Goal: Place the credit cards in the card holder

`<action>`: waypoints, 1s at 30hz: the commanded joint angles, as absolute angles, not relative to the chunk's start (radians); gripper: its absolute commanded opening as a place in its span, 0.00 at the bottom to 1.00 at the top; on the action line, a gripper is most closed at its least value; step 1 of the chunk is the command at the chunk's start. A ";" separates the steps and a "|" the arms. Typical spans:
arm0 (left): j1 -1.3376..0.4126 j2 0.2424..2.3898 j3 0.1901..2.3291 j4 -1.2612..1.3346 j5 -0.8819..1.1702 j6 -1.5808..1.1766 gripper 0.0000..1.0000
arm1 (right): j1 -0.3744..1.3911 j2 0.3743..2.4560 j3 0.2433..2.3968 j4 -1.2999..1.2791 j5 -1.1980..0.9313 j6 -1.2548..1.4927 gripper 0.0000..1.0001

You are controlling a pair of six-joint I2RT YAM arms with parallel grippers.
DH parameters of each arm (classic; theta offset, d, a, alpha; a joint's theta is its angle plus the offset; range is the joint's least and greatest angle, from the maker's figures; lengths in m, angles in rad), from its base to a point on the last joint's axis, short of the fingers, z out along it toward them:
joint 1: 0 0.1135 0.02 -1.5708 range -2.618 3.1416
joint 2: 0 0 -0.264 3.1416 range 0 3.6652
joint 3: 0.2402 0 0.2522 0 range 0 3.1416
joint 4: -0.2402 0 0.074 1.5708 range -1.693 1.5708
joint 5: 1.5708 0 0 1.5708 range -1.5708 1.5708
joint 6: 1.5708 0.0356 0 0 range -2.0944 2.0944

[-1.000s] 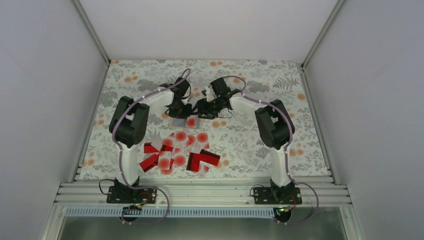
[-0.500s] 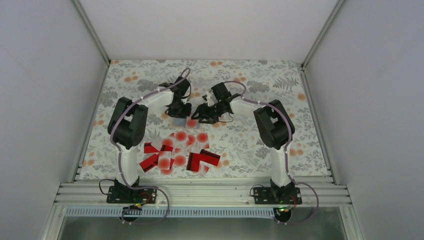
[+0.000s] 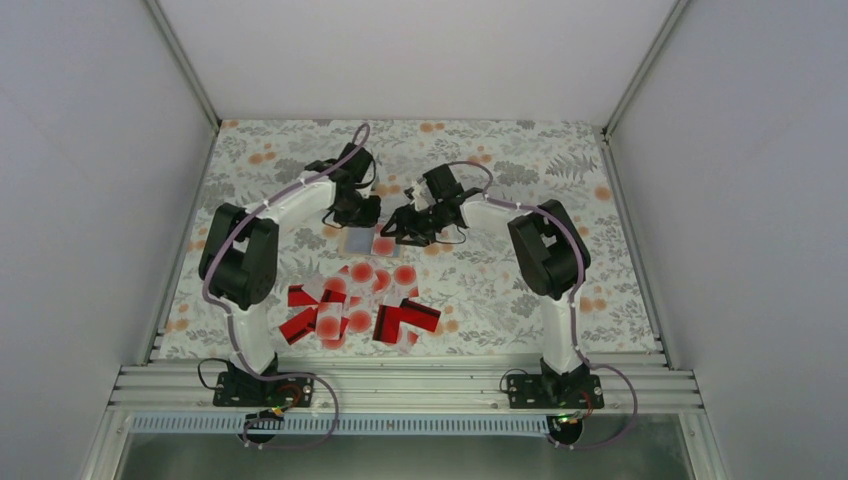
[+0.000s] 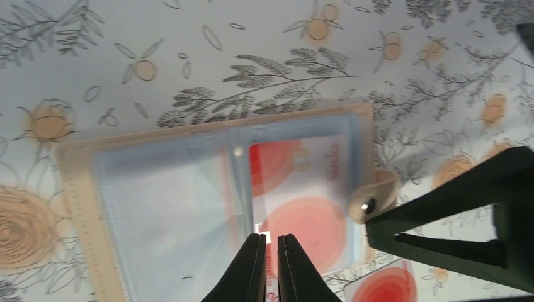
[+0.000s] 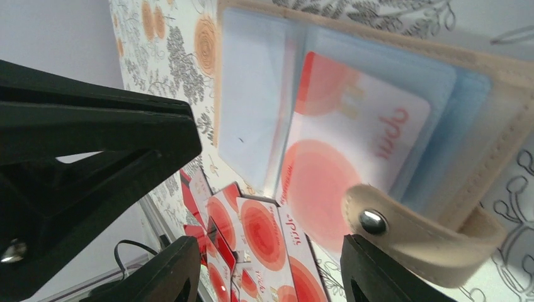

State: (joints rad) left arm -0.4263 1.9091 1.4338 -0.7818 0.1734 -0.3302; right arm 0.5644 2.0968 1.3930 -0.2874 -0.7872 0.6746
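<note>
Black, both of them. My left gripper (image 4: 269, 255) is pinched together with only a hairline between the tips. It points down over the middle of the open card holder (image 4: 74, 189), right at the fold where the clear sleeves (image 4: 164, 201) meet. Whether a sleeve edge is caught in that slit I cannot tell.

My right gripper (image 5: 272, 267) has its jaws well apart, nothing clamped. It sits at the holder's right edge, and one finger looks to touch the end of the tan snap strap (image 5: 412, 242).

Holder lies flat and spread open, tan rim, pale blue-grey inside. Left half: sleeve looks blank. Right half: one white dotted card (image 4: 302, 182) sits inside the sleeve, red dots and red lettering showing through the plastic.

Just beside the holder's near-right corner a stray card (image 4: 384, 290), also red-dotted, lies on the cloth outside it. Farther toward my bases the loose cards (image 3: 355, 310) lie in a spread heap, glossy red ones mixed with white red-dotted ones, overlapping, apart from the holder.

All of it rests on the floral table cover (image 3: 520, 280). Top view: my arms reach in from either side, grippers near each other at the holder.
</note>
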 commanded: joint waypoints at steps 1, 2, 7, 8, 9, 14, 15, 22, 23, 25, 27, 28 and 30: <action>-0.423 1.905 1.403 -0.728 0.262 -0.291 0.08 | 0.565 2.056 1.361 -0.271 -0.771 0.695 0.58; -0.423 1.916 1.405 -0.730 0.261 -0.290 0.09 | 0.564 2.059 1.361 -0.269 -0.769 0.697 0.58; -0.423 1.943 1.409 -0.741 0.260 -0.298 0.26 | 0.561 2.069 1.359 -0.255 -0.764 0.709 0.58; -0.423 1.949 1.410 -0.745 0.265 -0.297 0.27 | 0.559 2.074 1.358 -0.252 -0.765 0.711 0.58; -0.423 1.955 1.411 -0.749 0.265 -0.296 0.29 | 0.557 2.076 1.357 -0.250 -0.766 0.714 0.58; -0.423 1.971 1.405 -0.761 0.282 -0.290 0.38 | 0.554 2.081 1.357 -0.240 -0.772 0.721 0.58; -0.423 1.971 1.404 -0.763 0.279 -0.291 0.38 | 0.555 2.083 1.356 -0.239 -0.773 0.722 0.58; -0.423 1.986 1.381 -0.760 0.295 -0.291 0.42 | 0.554 2.091 1.358 -0.229 -0.781 0.731 0.58; -0.423 1.986 1.378 -0.757 0.301 -0.291 0.42 | 0.553 2.091 1.359 -0.229 -0.782 0.731 0.58; -0.423 1.989 1.373 -0.748 0.318 -0.295 0.41 | 0.554 2.093 1.358 -0.229 -0.785 0.733 0.58; -0.423 1.994 1.370 -0.741 0.334 -0.299 0.41 | 0.553 2.093 1.355 -0.227 -0.785 0.736 0.58; -0.425 1.997 1.371 -0.741 0.339 -0.299 0.41 | 0.554 2.094 1.353 -0.226 -0.786 0.736 0.58; -0.424 2.006 1.375 -0.744 0.342 -0.302 0.41 | 0.553 2.094 1.350 -0.226 -0.786 0.736 0.58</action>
